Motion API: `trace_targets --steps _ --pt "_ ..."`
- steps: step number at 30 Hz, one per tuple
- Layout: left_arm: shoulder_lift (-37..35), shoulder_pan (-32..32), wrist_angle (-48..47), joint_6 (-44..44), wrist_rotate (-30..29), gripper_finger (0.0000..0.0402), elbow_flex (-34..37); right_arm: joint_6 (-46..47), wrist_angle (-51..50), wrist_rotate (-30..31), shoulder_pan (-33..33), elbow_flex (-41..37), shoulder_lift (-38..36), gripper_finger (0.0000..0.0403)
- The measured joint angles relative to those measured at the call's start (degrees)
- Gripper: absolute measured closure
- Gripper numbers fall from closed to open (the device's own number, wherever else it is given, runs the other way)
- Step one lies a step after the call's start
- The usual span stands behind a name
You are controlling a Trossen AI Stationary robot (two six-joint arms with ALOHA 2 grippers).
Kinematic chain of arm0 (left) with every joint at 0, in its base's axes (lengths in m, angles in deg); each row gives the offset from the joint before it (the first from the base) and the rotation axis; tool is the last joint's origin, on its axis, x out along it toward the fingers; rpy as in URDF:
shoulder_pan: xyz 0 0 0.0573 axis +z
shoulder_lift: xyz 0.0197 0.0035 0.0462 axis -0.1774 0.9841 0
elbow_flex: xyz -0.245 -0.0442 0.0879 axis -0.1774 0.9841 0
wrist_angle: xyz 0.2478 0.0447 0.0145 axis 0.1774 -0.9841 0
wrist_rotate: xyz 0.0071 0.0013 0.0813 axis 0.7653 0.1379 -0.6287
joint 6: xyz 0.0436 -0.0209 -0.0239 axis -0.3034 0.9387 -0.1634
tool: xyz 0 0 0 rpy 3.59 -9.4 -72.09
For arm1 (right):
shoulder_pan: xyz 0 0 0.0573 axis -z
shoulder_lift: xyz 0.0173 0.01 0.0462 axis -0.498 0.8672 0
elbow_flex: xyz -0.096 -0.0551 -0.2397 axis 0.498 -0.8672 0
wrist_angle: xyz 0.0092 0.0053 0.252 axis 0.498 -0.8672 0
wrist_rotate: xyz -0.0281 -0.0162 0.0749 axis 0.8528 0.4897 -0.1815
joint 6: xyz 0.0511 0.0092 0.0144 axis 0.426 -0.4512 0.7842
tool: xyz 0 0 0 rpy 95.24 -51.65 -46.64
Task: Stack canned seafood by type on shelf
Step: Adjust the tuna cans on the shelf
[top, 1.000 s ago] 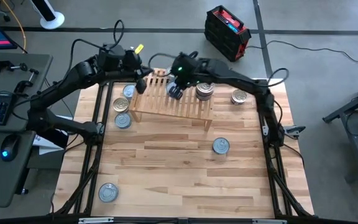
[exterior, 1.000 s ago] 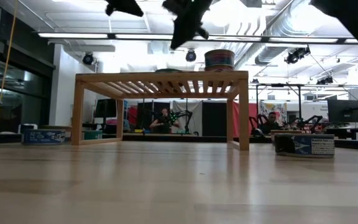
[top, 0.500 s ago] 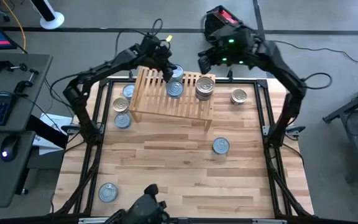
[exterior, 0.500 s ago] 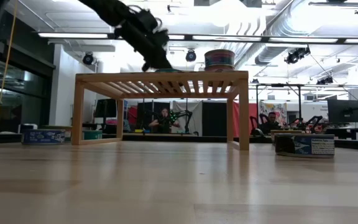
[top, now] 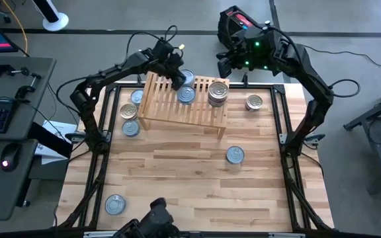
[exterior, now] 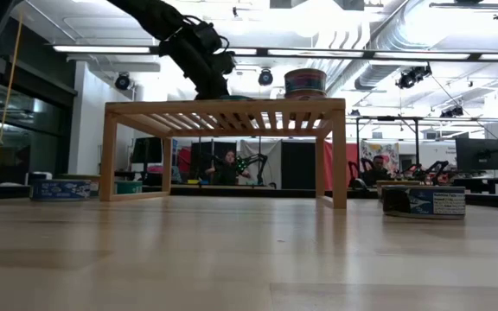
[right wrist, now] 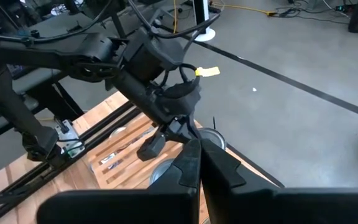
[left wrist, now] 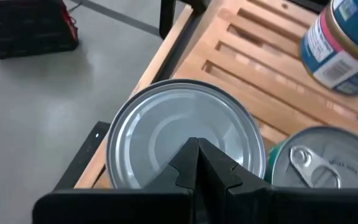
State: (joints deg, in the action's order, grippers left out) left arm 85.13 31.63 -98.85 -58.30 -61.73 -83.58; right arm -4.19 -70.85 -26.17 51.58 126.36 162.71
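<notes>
Right now the left gripper hangs over the shelf's back edge with its fingers clenched together and, as far as the wrist view shows, grasping nothing; just beneath them a plain silver can rests on the slats beside a pull-tab can, with a stack of cans further along and other tins on the surface. The right gripper waits beyond the far edge, fingers pinched shut. To stack well, nudge the silver can in from the shelf's back edge with the shut fingers, then match lid colour before fetching another tin.
</notes>
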Motion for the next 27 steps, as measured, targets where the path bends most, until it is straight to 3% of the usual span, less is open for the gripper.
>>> trace_targets --steps 11,20,27 --pt "-4.64 0.18 -8.46 -2.26 -9.49 0.0401 0.35 -1.59 -0.29 -0.50 0.00 -0.57 0.00 0.0403" --pt "-6.27 -0.96 -20.48 -0.43 -9.49 0.0401 0.11 -3.12 -1.14 -1.01 0.04 -0.90 0.02 0.0403" --pt "-6.78 -4.26 -23.76 3.45 -11.37 0.0401 0.15 -4.22 -1.67 -1.16 0.04 -0.90 0.03 0.0403"
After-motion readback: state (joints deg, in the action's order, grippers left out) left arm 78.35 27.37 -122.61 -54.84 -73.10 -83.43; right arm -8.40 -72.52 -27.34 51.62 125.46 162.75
